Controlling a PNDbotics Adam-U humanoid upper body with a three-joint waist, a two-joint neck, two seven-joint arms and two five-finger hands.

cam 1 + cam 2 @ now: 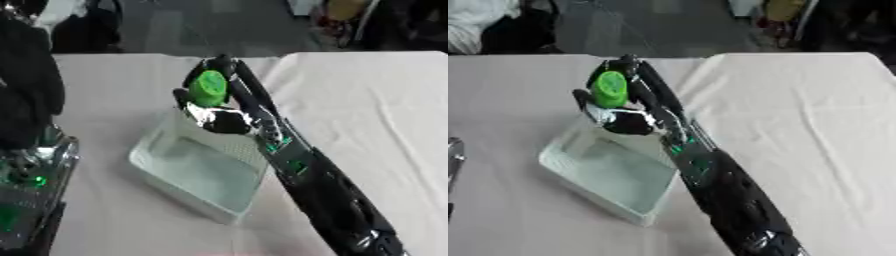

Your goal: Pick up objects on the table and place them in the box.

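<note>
Table covered with white cloth, a fold running from far centre toward near right; one pale translucent rectangular box sits on it, left of centre, turned askew.

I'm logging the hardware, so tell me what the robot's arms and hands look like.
The right arm is glossy black with silver joints and small green lights along the forearm; its right hand is black and silver. The left arm, at the left edge, shows silver metal and green lights.
</note>
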